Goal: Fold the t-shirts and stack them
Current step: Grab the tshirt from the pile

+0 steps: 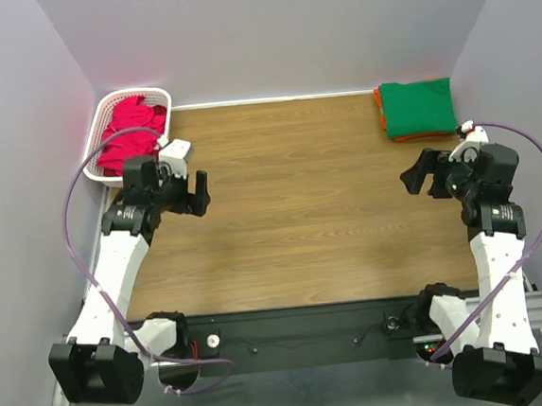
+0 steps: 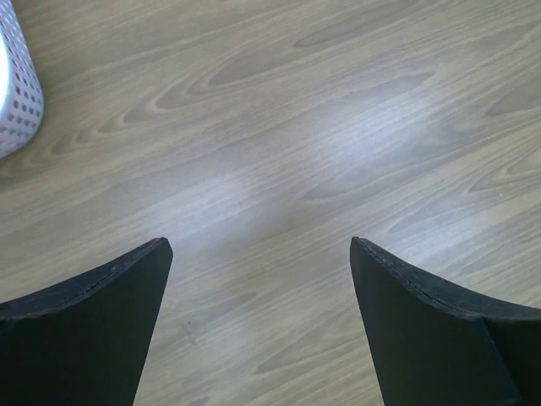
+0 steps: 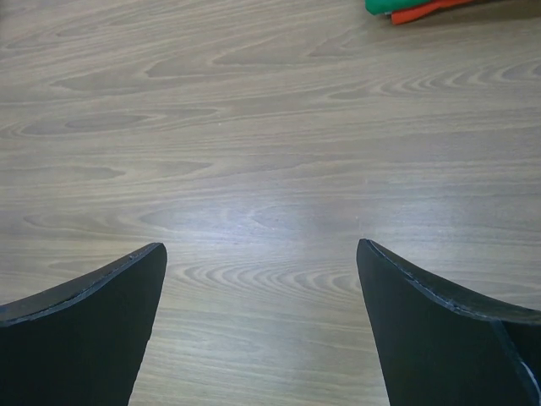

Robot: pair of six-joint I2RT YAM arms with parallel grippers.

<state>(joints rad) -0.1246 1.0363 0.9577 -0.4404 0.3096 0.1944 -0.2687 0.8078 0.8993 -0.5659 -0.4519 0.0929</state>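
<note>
Green shirt [image 1: 417, 107] lies folded flat on an orange shirt [image 1: 379, 110] at the far right corner of the wooden table [image 1: 300, 210]. We see its longer side run along the back wall. Red shirts [image 1: 132, 130] sit bunched in the white basket [image 1: 101, 109] at the far left. Our left claw [image 1: 187, 195] and right claw [image 1: 420, 173] are both spread wide, holding nothing.

The orange t-shirt [image 1: 378, 108] lies almost wholly covered by the green t-shirt [image 1: 418, 106], only a strip at its left and near edges showing; the right wrist view cuts both off at its top edge. The red cloth [image 1: 132, 128] heaped in the white basket [image 1: 134, 90] cannot be separated into individual garments, and the left wrist view shows only part of the basket's wall.
</note>
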